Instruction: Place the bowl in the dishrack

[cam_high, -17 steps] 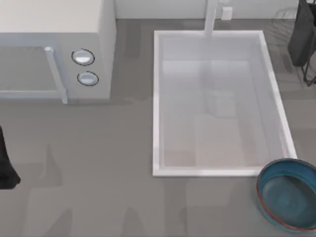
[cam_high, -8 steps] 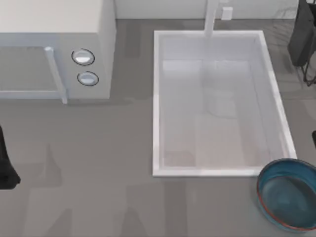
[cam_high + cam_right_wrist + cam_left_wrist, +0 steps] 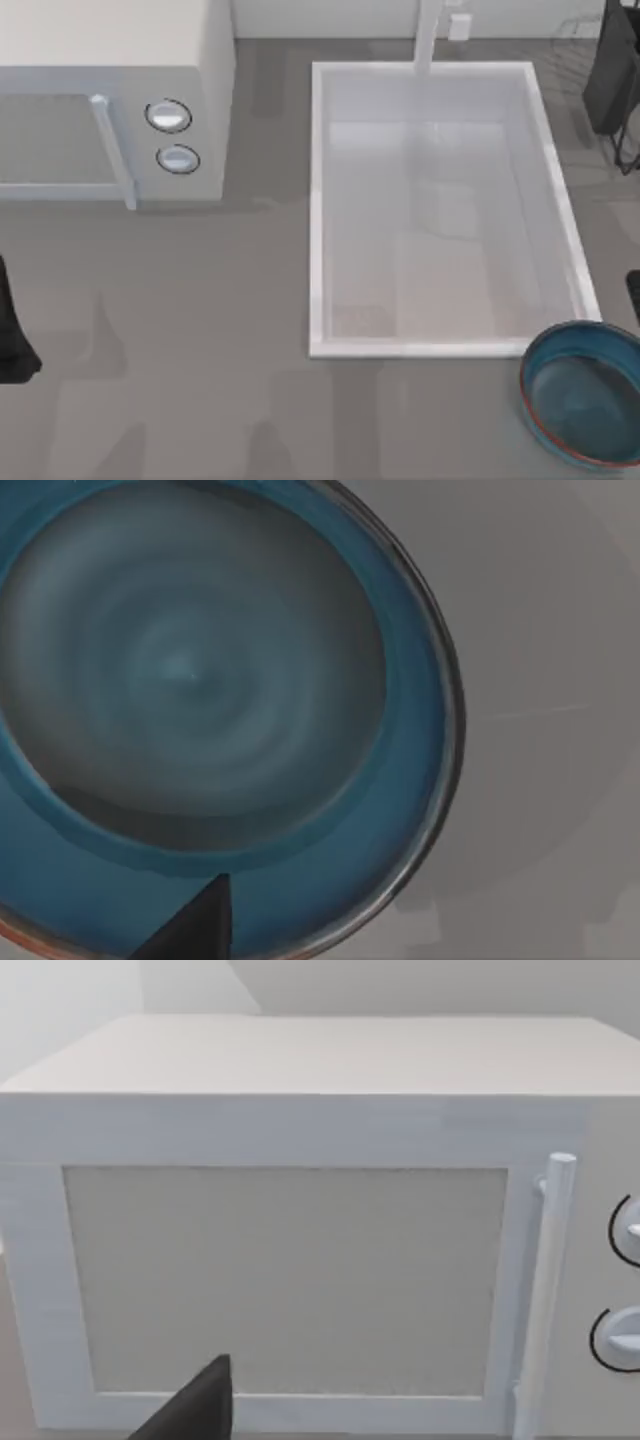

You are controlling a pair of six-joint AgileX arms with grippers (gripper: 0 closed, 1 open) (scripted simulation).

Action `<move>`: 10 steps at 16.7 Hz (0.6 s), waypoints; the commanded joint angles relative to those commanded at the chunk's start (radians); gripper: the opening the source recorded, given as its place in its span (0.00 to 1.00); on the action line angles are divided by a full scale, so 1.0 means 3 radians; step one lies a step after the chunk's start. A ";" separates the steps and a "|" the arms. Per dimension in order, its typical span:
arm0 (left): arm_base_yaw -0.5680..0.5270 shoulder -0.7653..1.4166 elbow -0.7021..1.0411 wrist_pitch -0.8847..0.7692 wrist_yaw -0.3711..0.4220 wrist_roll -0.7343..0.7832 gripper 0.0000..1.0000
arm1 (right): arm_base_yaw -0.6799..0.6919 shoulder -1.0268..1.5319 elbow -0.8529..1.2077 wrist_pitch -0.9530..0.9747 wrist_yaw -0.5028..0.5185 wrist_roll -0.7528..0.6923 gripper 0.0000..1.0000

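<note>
No readable text, label, brand, number or sign appeared anywhere. The microwave [image 3: 115, 100] carried two round knobs [image 3: 169, 116] with no markings that could be made out, and its door [image 3: 285, 1280] was blank. The sink [image 3: 322, 200] and the bowl [image 3: 585, 405] bore no lettering either.

Bowl [image 3: 585, 407] glossy blue-teal inside, greyer swirl at centre, thin reddish-brown rim. Sink [image 3: 318, 200] white, pale grey inside. Microwave [image 3: 215, 90] white with grey door panel, two silver-white knobs [image 3: 168, 116] ringed in black. Counter [image 3: 200, 340] plain mid-grey. Dishrack [image 3: 628, 150] wires dark grey-black.
</note>
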 joint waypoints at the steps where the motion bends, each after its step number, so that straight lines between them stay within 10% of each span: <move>1: 0.0000 0.0000 0.0000 0.0000 0.0000 0.0000 1.00 | 0.0003 0.0037 -0.0080 0.0112 0.0000 0.0001 1.00; 10: 0.0000 0.0000 0.0000 0.0000 0.0000 0.0000 1.00 | 0.0024 0.0444 -0.0862 0.1319 -0.0001 0.0028 1.00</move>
